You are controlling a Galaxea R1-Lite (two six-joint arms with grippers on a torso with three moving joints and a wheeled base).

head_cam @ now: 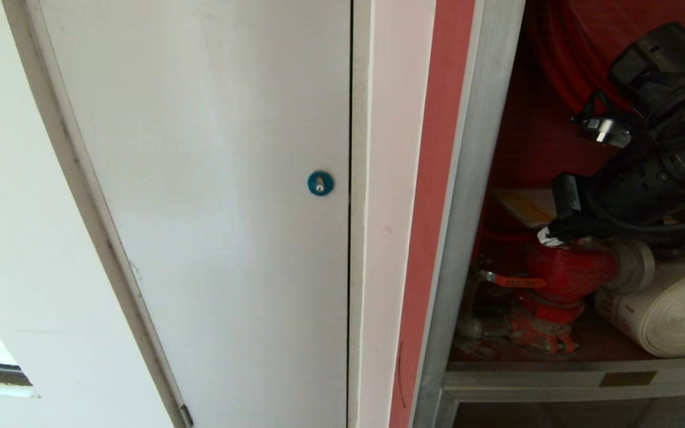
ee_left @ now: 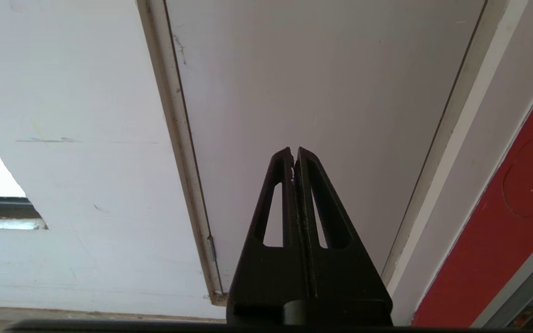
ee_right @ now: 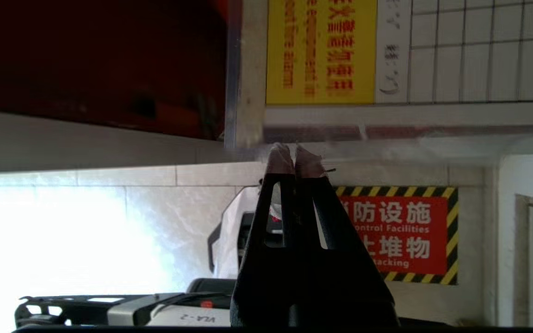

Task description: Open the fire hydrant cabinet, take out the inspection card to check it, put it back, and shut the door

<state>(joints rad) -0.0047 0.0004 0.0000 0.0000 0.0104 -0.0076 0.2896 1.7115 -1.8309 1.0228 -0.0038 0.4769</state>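
Note:
The fire hydrant cabinet (head_cam: 473, 208) stands open at the right of the head view, silver-framed with a red inside. My right arm (head_cam: 651, 172) reaches into it above the red valve (head_cam: 562, 273). My right gripper (ee_right: 294, 157) is shut on the clear laminated edge of the inspection card (ee_right: 387, 55), which has a yellow header strip and a black grid. In the head view the card (head_cam: 524, 205) shows as a pale yellowish sheet just beyond the gripper (head_cam: 547, 236). The cabinet's door is out of view. My left gripper (ee_left: 294, 152) is shut, holds nothing, and is parked facing a white panel.
A plain white door (head_cam: 211, 178) with a blue round lock (head_cam: 320, 183) fills the left. A white rolled hose (head_cam: 669, 315) lies beside the valve on the cabinet's shelf (head_cam: 580, 377). A red warning sign (ee_right: 400, 236) with a yellow-black border shows beyond the right gripper.

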